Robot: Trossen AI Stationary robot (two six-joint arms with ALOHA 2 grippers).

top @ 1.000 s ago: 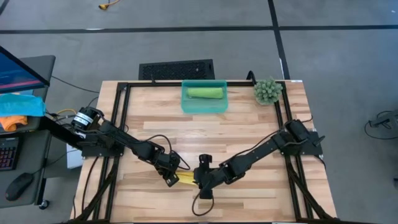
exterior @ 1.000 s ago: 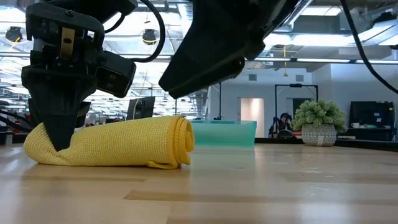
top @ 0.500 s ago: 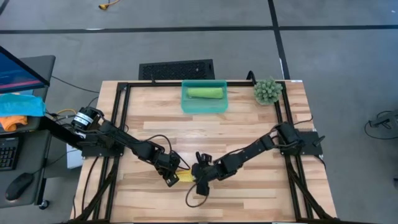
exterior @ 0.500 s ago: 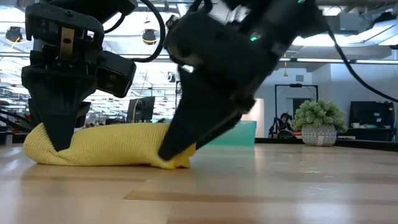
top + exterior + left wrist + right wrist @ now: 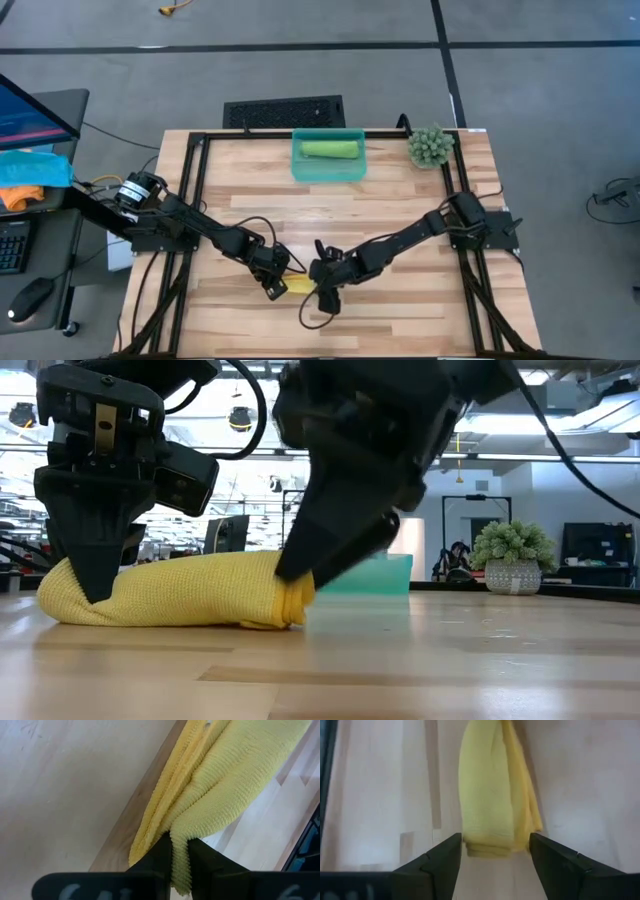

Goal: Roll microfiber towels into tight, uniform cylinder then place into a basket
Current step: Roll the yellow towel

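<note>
Counter (image 5: 400, 310): pale wood planks in a black frame, both dark arms reaching in toward its near middle.

Basket (image 5: 327, 170): teal, at the far edge of the counter. A light green towel (image 5: 331, 149) lies rolled inside it already. A small potted plant (image 5: 430, 146) stands just beside it at the far right corner.

Yellow towel (image 5: 170, 590): lying on the near middle of the counter, between the two hands, well apart from the basket. It is rolled, but loosely; the right end shows layered folds and one flap trails out underneath.

Left hand (image 5: 180, 857): clenched on a pinch of yellow towel at the roll's left end, fingers nearly together with cloth squeezed between them.

Right hand (image 5: 495, 852): released, fingers spread wide to either side of the roll's right end, straddling it without gripping.

Handling, as I judge it: the cloth is light, soft and limp, with a grippy knit. It will sag and unroll if lifted from one end. Best hold looks like across the roll's body, the fingers closing over all layers so the loose flap is trapped.
</note>
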